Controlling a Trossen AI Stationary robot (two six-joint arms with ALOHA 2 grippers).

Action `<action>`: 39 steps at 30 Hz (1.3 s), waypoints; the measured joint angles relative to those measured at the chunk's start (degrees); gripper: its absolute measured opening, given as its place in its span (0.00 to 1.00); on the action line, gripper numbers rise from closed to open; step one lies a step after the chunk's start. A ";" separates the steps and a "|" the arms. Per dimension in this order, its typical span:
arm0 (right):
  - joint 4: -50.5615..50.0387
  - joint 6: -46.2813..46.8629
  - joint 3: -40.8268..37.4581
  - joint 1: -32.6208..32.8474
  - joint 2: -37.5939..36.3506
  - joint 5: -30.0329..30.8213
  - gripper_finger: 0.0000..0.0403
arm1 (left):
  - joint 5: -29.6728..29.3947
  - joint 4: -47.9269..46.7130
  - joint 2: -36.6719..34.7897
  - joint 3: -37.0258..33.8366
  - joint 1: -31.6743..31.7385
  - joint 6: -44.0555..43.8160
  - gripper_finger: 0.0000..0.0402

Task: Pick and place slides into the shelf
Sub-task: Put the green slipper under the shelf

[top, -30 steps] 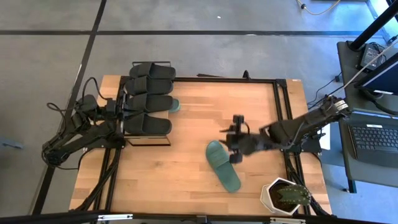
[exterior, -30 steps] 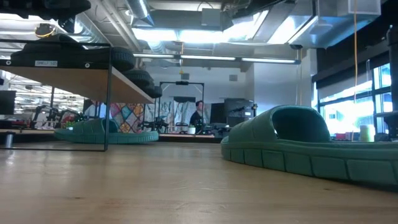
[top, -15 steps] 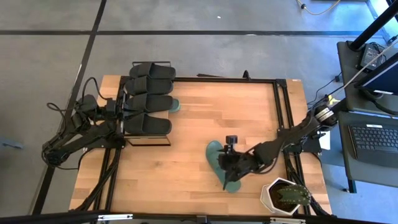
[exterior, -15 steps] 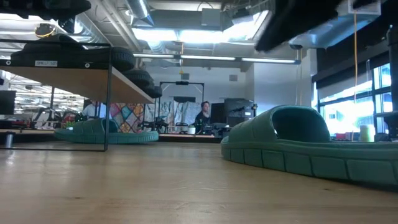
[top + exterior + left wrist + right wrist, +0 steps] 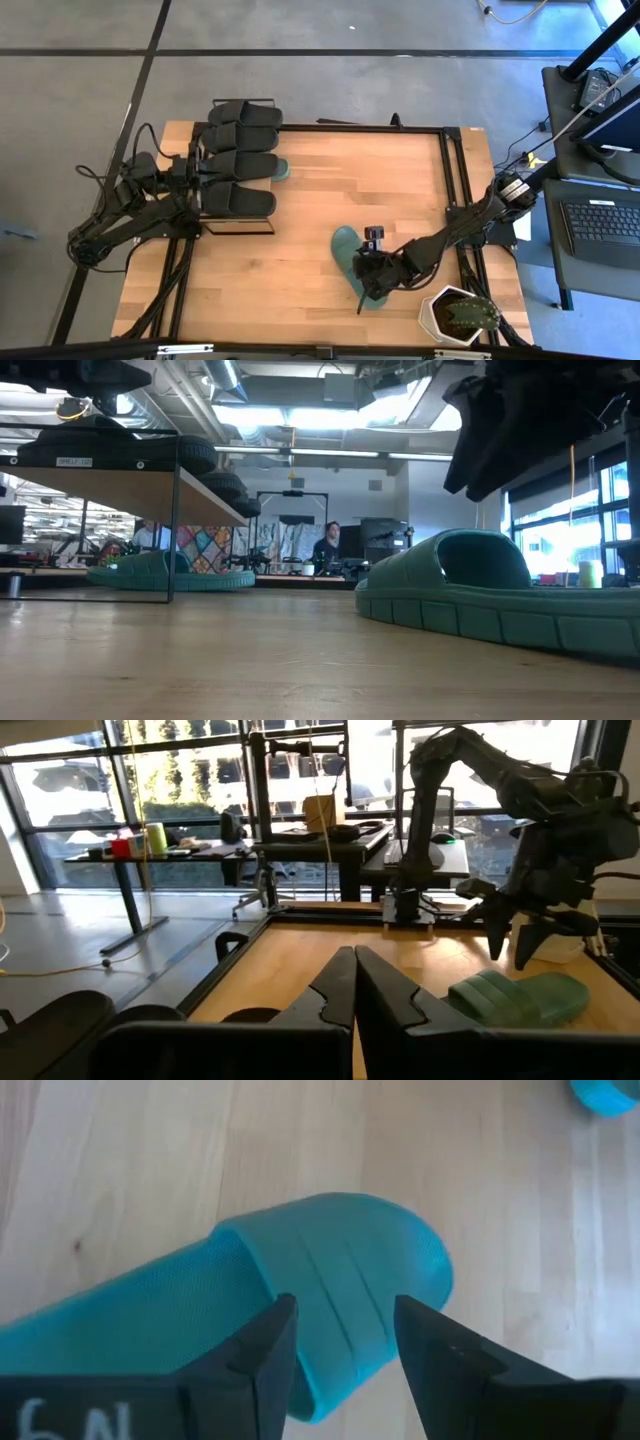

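Teal slide (image 5: 360, 265) lay flat on the bench (image 5: 320, 190), long axis diagonal, right gripper (image 5: 340, 1342) above its strap with fingers apart, left gripper (image 5: 354, 982) pinched closed by the shelf (image 5: 235, 215).

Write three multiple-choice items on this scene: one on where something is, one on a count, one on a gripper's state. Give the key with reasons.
1. Where does the loose teal slide lie?
A. on the shelf's top board
B. on the tabletop, below the right gripper
C. on the floor

2. How many black slides sit on top of the shelf?
A. two
B. four
C. six

3. How does the right gripper stand?
A. open above the teal slide's strap
B. shut on a black slide
C. shut on the potted plant

Key: B, the high view shows it on the wood under that gripper; B, four black slides lie in a row there; A, the right wrist view shows parted fingers with the strap between and beneath them.
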 joint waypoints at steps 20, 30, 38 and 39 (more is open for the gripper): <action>-1.46 1.65 0.00 1.76 0.96 -1.85 0.42 | 0.00 -0.01 0.00 0.00 -0.01 -0.08 0.00; -1.35 1.47 0.00 1.71 7.24 -1.57 0.42 | 0.02 -0.14 0.02 0.00 0.00 -0.11 0.00; -1.06 1.71 0.04 1.71 7.87 -1.68 0.42 | 0.02 -0.23 0.02 -0.02 0.00 -0.11 0.00; -0.85 1.68 0.04 1.71 7.87 -1.68 0.42 | 0.02 -0.23 0.02 -0.02 0.00 -0.11 0.00</action>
